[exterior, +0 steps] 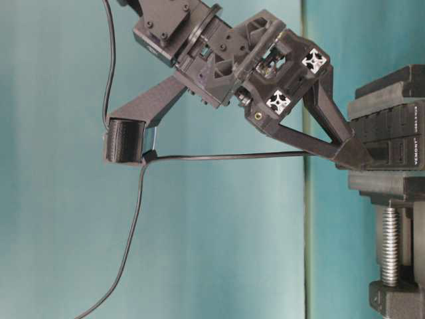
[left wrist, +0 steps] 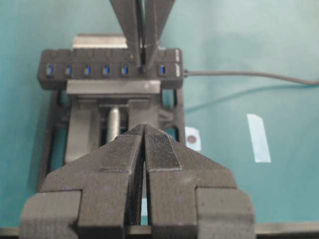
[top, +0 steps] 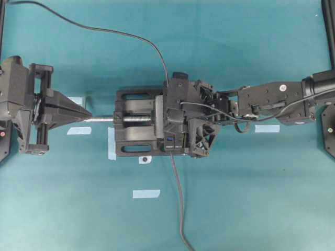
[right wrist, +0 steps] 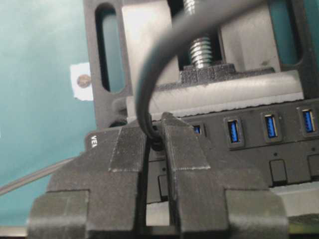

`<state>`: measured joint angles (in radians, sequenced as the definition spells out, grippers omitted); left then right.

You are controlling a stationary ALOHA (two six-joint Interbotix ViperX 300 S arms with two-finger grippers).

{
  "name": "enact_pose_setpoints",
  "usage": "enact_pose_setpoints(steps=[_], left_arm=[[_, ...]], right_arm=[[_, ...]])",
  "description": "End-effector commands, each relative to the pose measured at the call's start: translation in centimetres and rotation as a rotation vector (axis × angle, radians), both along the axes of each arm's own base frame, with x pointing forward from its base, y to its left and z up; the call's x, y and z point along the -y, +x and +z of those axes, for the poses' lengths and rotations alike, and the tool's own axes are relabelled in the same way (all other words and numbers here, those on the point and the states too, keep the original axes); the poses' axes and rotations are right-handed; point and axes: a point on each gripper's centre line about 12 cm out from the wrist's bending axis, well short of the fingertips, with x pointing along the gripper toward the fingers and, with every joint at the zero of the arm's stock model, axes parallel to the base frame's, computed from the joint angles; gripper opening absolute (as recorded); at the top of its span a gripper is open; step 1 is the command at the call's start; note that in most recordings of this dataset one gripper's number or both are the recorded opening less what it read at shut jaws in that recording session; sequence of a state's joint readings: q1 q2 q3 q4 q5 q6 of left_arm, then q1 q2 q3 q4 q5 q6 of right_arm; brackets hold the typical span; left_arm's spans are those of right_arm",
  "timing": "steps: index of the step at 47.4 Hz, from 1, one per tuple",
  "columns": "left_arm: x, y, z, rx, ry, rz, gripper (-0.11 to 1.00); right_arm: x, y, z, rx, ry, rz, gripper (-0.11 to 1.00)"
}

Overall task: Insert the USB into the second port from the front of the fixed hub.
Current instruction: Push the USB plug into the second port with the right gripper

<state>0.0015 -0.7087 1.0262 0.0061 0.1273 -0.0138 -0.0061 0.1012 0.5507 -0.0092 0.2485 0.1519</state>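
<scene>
The fixed hub is a long black strip with a row of blue ports, clamped in the vise. My right gripper comes down onto it at the second port from the end where the hub's own cable leaves. It is shut on the USB, whose thin black cable curls up out of the fingertips. The fingers hide the plug's tip, so I cannot tell how deep it sits in the hub. My left gripper is shut and empty, its tip at the end of the vise screw.
The black vise with its silver screw holds the hub mid-table. The hub's own cable runs to the front edge. The USB cable trails to the back left. Pale tape strips mark the teal mat.
</scene>
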Motion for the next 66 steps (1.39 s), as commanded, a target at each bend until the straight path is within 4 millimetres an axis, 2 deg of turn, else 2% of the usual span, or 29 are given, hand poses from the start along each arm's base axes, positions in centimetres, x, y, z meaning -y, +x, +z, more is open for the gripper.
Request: enact_pose_setpoints(steps=[1,22,37,47,55,66], left_arm=[[0.0,0.2,0.6,0.023,0.002,0.000,0.00],[0.0,0.2,0.6,0.023,0.000,0.000,0.00],[0.0,0.2,0.6,0.023,0.000,0.000,0.00],[0.0,0.2,0.6,0.023,0.000,0.000,0.00],[0.0,0.2,0.7,0.038,-0.001,0.001,0.00],[0.1,0.3,0.8,0.061,-0.001,-0.003,0.00]], right_arm=[[-0.2,-0.3,-0.6,-0.032,-0.003,0.010,0.07],[-0.2,-0.3,-0.6,-0.029,0.001,0.004,0.07],[0.1,0.6,1.2,0.040,-0.002,0.001,0.06],[0.1,0.8,1.5,0.049,0.000,-0.001,0.10],[0.1,1.1,2.1,0.069,0.000,-0.003,0.24],[0.3,1.5,2.8,0.086,0.001,-0.008,0.72]])
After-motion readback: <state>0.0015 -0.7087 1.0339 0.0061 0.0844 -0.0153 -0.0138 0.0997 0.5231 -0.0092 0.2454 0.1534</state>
